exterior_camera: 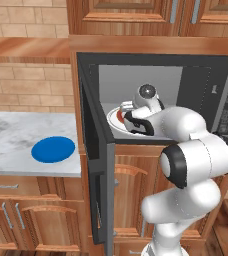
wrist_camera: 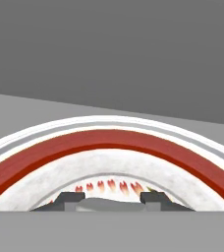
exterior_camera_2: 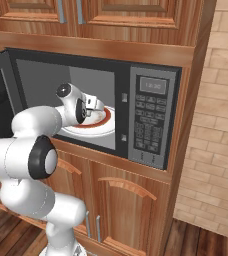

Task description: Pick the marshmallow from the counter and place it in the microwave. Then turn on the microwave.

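Because the microwave door (exterior_camera: 97, 170) hangs wide open toward the left, the white robot arm (exterior_camera: 198, 160) can reach from its base straight into the grey cavity of the microwave (exterior_camera_2: 151, 75). Nearest the viewer, the arm's thick joints bend in front of the wooden cabinet below the oven. Further in, the hand is tipped down over the white plate with a red rim (exterior_camera_2: 108, 120) that sits on the microwave floor.

From the camera on the hand, the gripper (wrist_camera: 111, 203) appears at the bottom of the picture, its two dark fingertips (wrist_camera: 70, 199) standing partly apart. Between them lies a pale, flat-topped shape that is probably the marshmallow (wrist_camera: 111, 204), touching or almost touching both tips. Whether the fingers are pressing on it or have just let go cannot be told from these pictures. The marshmallow seems to sit over the middle of the plate, low against its surface, which suggests it is being set down there.

Beyond the fingertips the plate's red band (wrist_camera: 114, 142) curves away, and behind it rises the plain grey back wall (wrist_camera: 114, 54) of the oven.

Off to the left, outside the microwave, a blue plate (exterior_camera: 53, 149) rests on the marble counter (exterior_camera: 16, 135). The keypad (exterior_camera_2: 150, 122) on the microwave's right side is untouched, so switching on remains to be done.
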